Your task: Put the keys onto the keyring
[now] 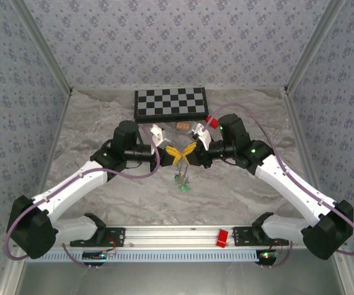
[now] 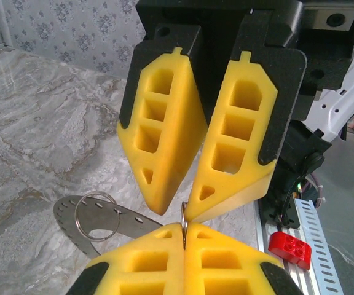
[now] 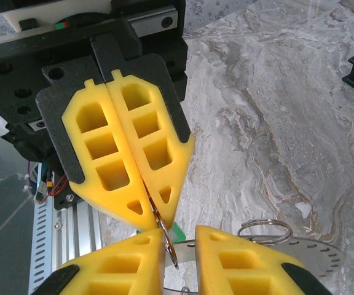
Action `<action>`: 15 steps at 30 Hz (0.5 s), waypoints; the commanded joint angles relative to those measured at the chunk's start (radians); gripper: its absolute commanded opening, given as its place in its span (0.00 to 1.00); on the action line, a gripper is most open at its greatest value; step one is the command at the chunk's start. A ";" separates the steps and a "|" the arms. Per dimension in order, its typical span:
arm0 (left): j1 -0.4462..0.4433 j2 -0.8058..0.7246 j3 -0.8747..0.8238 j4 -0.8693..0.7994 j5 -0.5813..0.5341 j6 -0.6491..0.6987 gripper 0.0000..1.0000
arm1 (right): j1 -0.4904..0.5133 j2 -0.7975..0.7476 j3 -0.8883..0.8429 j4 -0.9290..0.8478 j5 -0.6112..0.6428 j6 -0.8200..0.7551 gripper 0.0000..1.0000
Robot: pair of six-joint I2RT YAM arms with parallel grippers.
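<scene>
My left gripper (image 2: 184, 236) is shut on the thin steel keyring (image 2: 184, 215), which stands edge-on between its yellow pads. In the top view both grippers meet tip to tip over the table's middle, left gripper (image 1: 176, 155) and right gripper (image 1: 190, 150). The right gripper (image 3: 180, 236) is open, and the keyring (image 3: 171, 255) rests against its left pad (image 3: 128, 261). Green-headed keys (image 1: 182, 183) hang just below the grippers. One green key head (image 3: 177, 234) peeks out behind the ring. A second wire ring (image 2: 96, 193) lies on a grey perforated metal strip (image 2: 128, 216).
A checkerboard (image 1: 169, 103) lies at the back with a small orange tile (image 1: 181, 126) in front of it. A red block (image 1: 222, 237) sits on the aluminium rail (image 1: 165, 234) at the near edge. Open marble stretches to both sides.
</scene>
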 commanded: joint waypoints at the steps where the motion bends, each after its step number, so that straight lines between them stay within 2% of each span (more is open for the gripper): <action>1: 0.004 -0.024 0.011 0.018 0.043 0.019 0.00 | 0.009 -0.004 0.006 -0.032 -0.017 -0.027 0.18; 11: 0.004 -0.018 0.009 0.026 0.052 0.013 0.00 | 0.016 -0.013 -0.015 0.009 -0.064 -0.021 0.17; 15: 0.005 -0.019 0.008 0.030 0.050 0.012 0.00 | 0.017 -0.022 -0.029 0.007 -0.065 -0.024 0.13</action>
